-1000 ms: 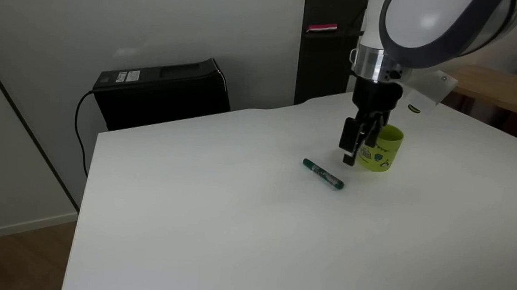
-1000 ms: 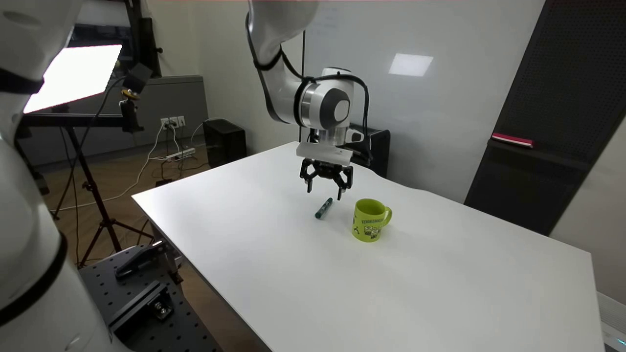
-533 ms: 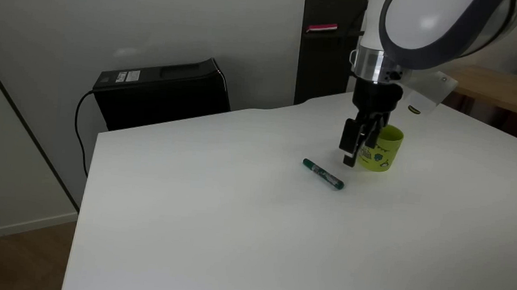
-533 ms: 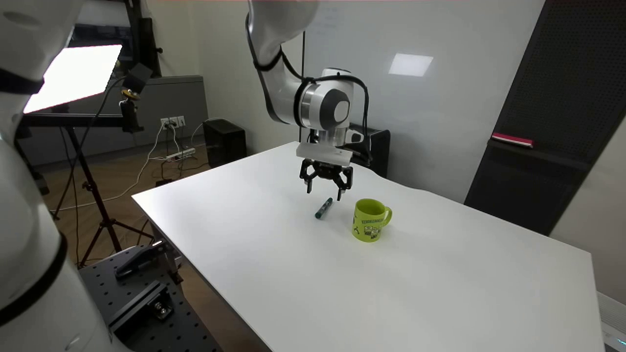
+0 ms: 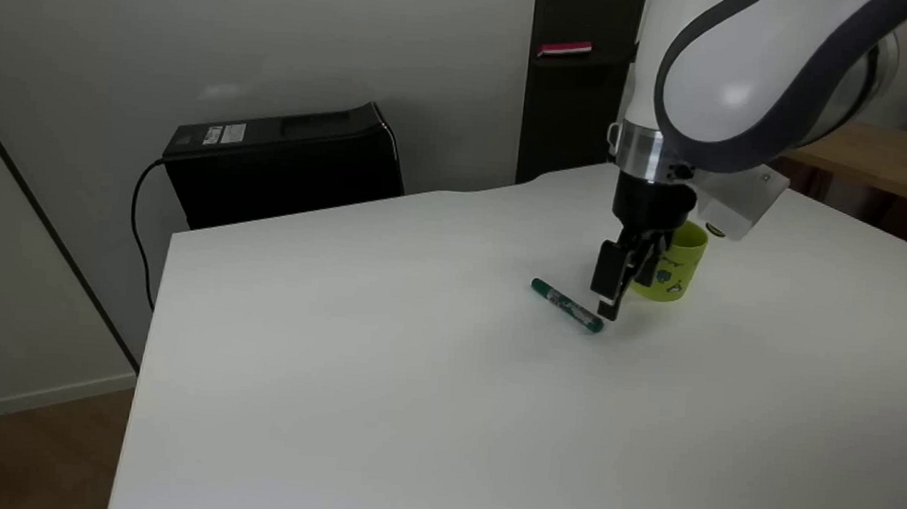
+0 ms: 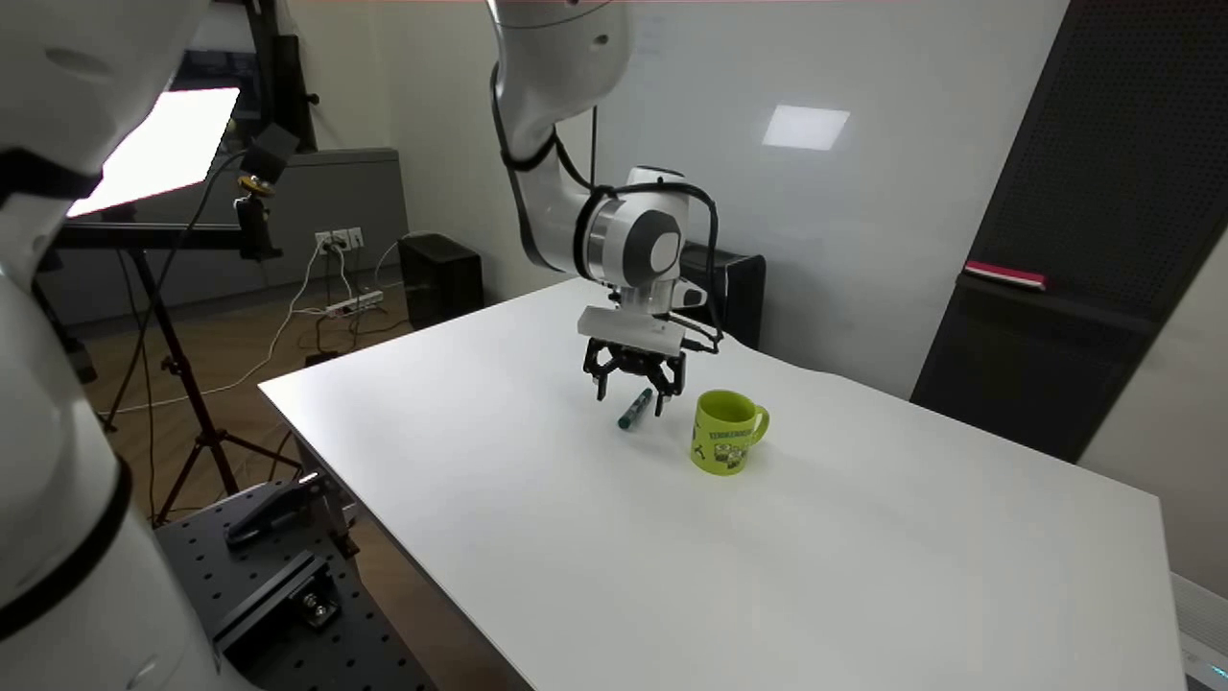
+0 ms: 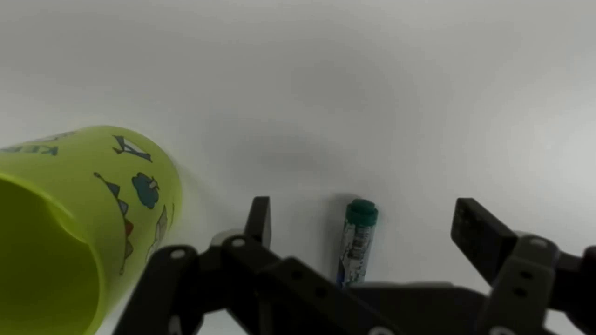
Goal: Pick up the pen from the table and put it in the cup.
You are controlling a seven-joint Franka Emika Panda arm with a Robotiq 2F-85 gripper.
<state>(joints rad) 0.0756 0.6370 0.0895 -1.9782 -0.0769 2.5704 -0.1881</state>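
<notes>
- On the white table, a yellow-green cup and a green pen are seen near each other.
- The cup is stood upright, and in an exterior view its handle is pointed away from the pen.
- In the wrist view, the cup is found near one finger of the hand, on the side away from the pen.
- In an exterior view, part of the cup is hidden behind the hand.
- Past the white table, a black box is seen at the back edge, and a wooden table is seen farther off.
- A little red and white thing is set on a dark shelf, and a bright white panel is seen above a black stand.
- The hand is held low over the white table, with its fingers pointed down.
- Its two fingers are spread wide, and a big gap is left between them.
- The pen is laid flat on the white table, below the hand.
- In the wrist view, the pen is seen inside the gap, about halfway from finger to finger, and one end is hidden by the hand.
</notes>
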